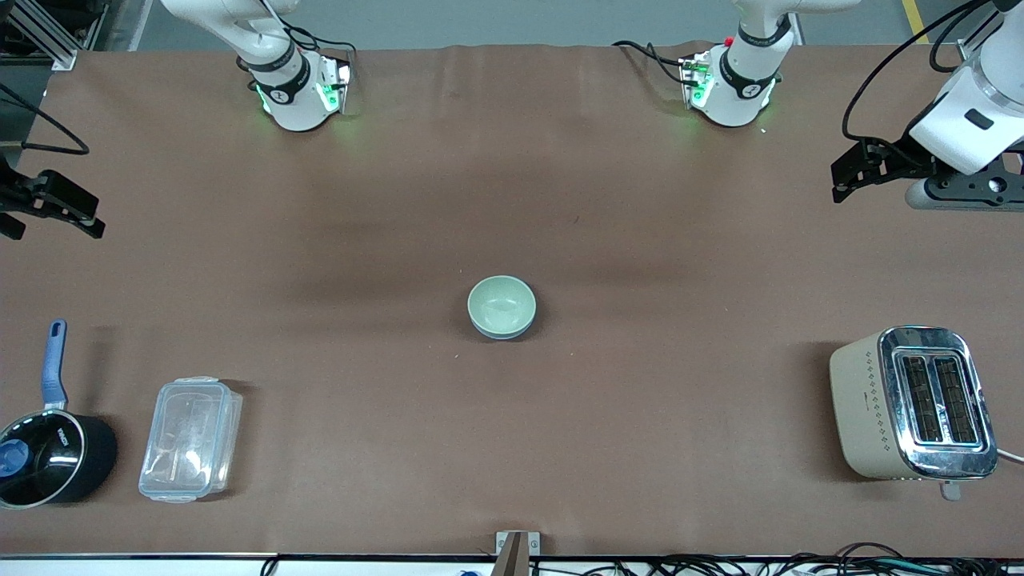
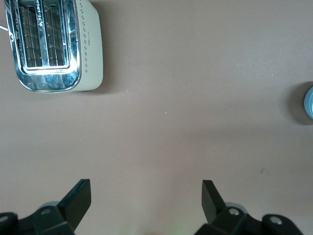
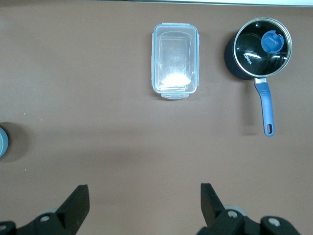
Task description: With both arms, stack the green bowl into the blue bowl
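Note:
The green bowl point(image 1: 502, 302) sits nested inside the blue bowl point(image 1: 502, 334) at the middle of the table; only a thin blue edge shows under it. My left gripper point(image 1: 838, 180) is open and empty, up over the left arm's end of the table, well away from the bowls. My right gripper point(image 1: 60, 210) is open and empty over the right arm's end. In the left wrist view the left gripper point(image 2: 146, 196) is open over bare cloth, with an edge of the stacked bowls point(image 2: 309, 103) in sight. The right wrist view shows the open right gripper point(image 3: 144, 198) and a sliver of the bowls point(image 3: 2, 142).
A beige and chrome toaster point(image 1: 912, 404) stands near the front camera at the left arm's end, also in the left wrist view point(image 2: 54, 44). A clear lidded container point(image 1: 190, 438) and a black saucepan with a blue handle point(image 1: 48, 456) lie at the right arm's end.

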